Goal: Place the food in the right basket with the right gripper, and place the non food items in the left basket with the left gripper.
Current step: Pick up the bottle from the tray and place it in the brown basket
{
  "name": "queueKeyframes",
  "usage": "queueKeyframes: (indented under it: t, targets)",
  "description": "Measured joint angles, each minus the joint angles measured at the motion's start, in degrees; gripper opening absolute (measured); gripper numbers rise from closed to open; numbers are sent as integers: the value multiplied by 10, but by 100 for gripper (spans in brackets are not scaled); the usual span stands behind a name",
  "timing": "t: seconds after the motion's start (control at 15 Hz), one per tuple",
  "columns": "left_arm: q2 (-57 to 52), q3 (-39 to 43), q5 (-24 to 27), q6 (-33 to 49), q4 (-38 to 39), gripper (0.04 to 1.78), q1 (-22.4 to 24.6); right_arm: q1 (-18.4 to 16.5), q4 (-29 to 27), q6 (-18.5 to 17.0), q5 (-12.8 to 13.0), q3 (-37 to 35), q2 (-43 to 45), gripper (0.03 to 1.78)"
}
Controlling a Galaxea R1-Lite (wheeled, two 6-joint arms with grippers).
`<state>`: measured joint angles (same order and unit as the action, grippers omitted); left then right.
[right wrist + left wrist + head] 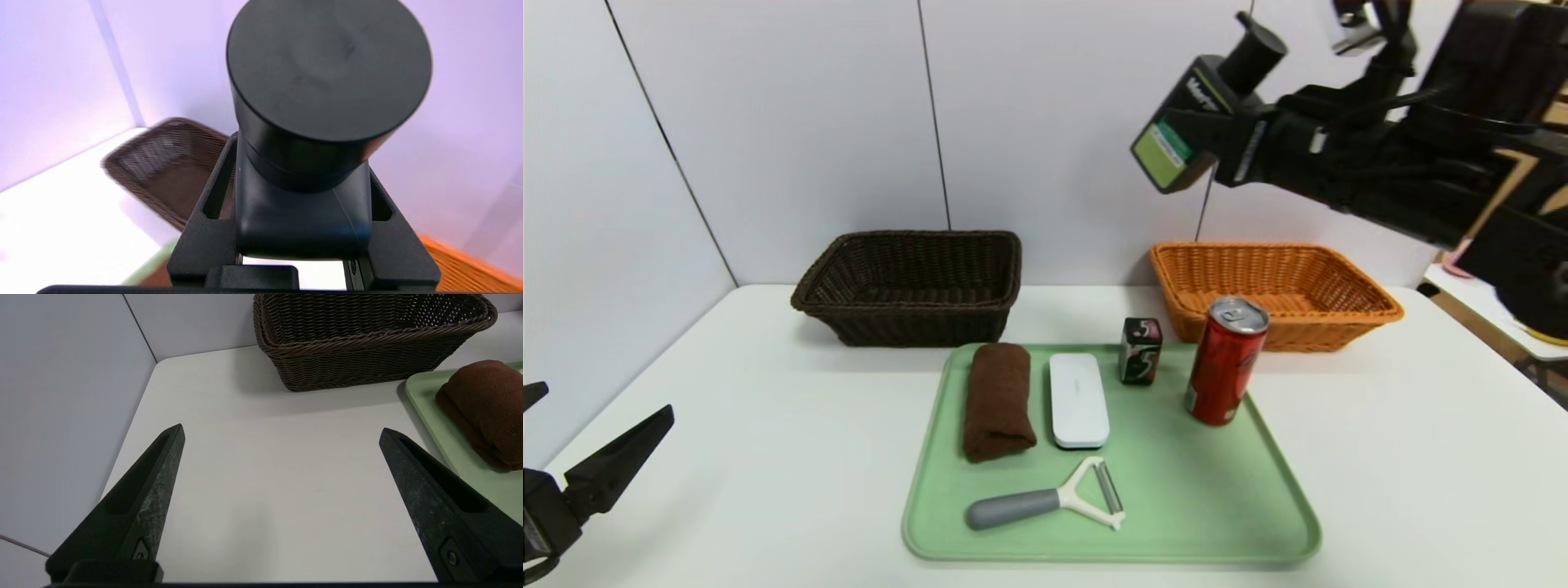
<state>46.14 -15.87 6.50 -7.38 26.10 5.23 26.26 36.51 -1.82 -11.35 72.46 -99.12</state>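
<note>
Spreading across the whole scene, the white table (1380, 457) carries a pale green tray (1201, 506) near the robot and two woven baskets along the wall behind it. High above the orange basket, the right arm (1413, 167) reaches in from the right, and its right gripper (1217, 135) is clamped on a black bottle (1188, 122) with a round black cap and a green label; in the right wrist view the bottle (318, 134) sits squarely between the two fingers (204, 228), well clear of the table. The dark brown basket (911, 286) stands to the left behind the tray, and the orange basket (1274, 290) stands to the right; no contents show in either. At the table's near left corner, the left gripper (580, 482) hovers low with its jaws spread wide and nothing between them, its fingers (139, 506) pointing toward the brown basket (367, 339). On the tray, a rolled brown towel (996, 400) lies along the left side, and just beside it lies a white rectangular case (1078, 400). A red drink can (1225, 359) stands upright near the tray's right edge, in front of the orange basket. A grey-handled peeler (1049, 502) lies flat near the tray's front. A small dark box (1139, 351) stands at the tray's back edge, between the white case and the can.
</note>
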Motion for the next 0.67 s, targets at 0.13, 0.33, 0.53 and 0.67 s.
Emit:
queueKeyframes:
  t: [0.13, 0.33, 0.53, 0.67]
  targets:
    - [0, 0, -1, 0, 0, 169, 0, 43, 26, 1, 2, 67, -66, 63]
    - [-2, 1, -1, -1, 0, 169, 0, 93, 55, 2, 4, 199, -170, 63]
    - [-8, 2, 0, -1, -5, 169, 0, 131, 60, 5, 17, 317, -277, 63]
    - [-10, 0, 1, -1, -13, 169, 0, 155, 63, 7, 43, 370, -343, 63]
